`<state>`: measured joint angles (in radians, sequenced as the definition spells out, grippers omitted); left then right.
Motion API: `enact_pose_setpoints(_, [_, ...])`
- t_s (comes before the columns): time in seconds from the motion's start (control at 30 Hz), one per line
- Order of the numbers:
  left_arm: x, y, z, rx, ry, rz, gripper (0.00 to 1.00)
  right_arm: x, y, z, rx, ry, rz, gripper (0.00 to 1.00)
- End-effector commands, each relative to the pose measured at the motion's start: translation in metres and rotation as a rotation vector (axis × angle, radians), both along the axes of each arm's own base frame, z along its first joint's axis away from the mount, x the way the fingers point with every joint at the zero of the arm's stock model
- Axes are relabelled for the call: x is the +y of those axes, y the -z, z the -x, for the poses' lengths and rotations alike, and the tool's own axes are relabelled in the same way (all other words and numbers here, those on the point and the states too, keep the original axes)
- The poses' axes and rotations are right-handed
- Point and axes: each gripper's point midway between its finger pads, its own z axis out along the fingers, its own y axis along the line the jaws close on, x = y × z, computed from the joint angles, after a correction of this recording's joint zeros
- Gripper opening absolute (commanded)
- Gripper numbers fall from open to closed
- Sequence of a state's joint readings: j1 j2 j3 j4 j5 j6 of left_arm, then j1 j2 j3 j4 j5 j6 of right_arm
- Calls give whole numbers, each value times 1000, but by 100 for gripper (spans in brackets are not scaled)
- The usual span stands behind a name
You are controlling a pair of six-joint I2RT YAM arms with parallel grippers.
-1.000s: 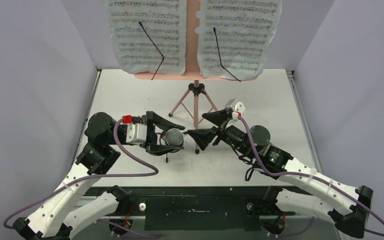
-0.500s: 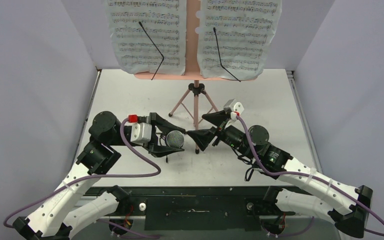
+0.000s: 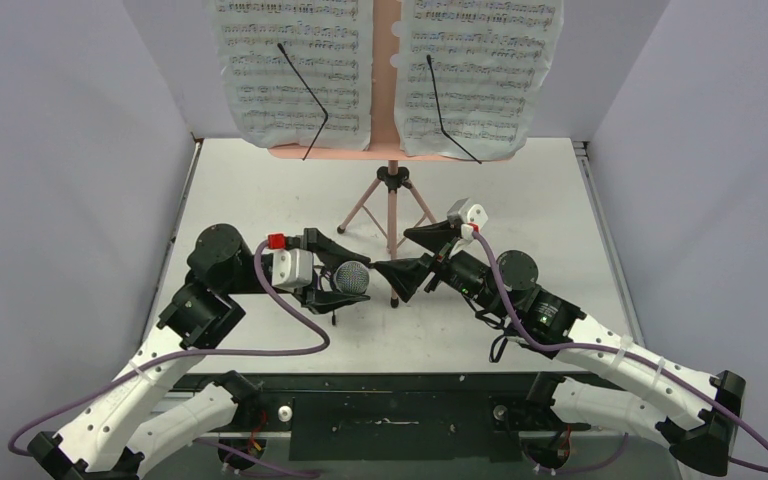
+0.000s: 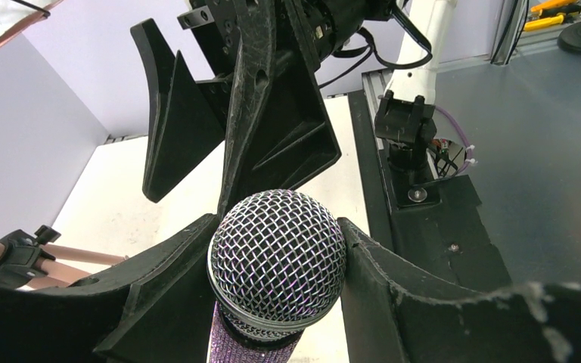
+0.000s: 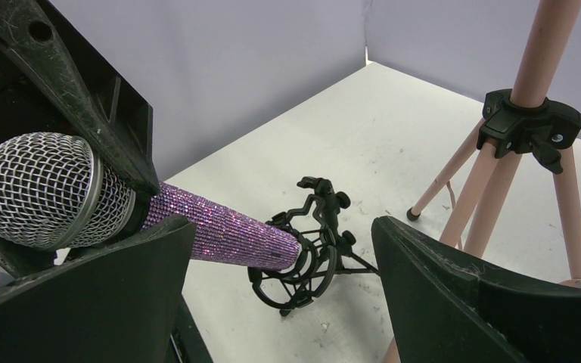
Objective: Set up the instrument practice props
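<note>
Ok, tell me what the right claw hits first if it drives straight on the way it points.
Most likely the left claw, with the purple microphone in its grip: both lie dead ahead of the open right claw. Depth is unclear.

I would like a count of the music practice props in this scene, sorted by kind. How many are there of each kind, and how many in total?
Pink music stand: 1
Sheet-music pages: 2
Purple microphone: 1
Black mic holder: 1
Total: 5
</note>
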<state>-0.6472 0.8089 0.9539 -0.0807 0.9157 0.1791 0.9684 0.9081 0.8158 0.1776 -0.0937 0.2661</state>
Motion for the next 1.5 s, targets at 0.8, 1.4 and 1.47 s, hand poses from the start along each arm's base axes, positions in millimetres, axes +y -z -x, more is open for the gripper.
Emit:
enact_pose_setpoints(0.8, [3,27,-21,-117,-110,8,0,0,-5,-3,-16,11,-7,90])
enact_pose_setpoints(1.4, [4,47,-54,-123,-229,-14,0,-2,-8,-2,-22,8,-9,90])
enact_pose_setpoints(1.47, [4,42,-56,-110,-239,3,0,-3,-9,-2,-24,12,-10,90])
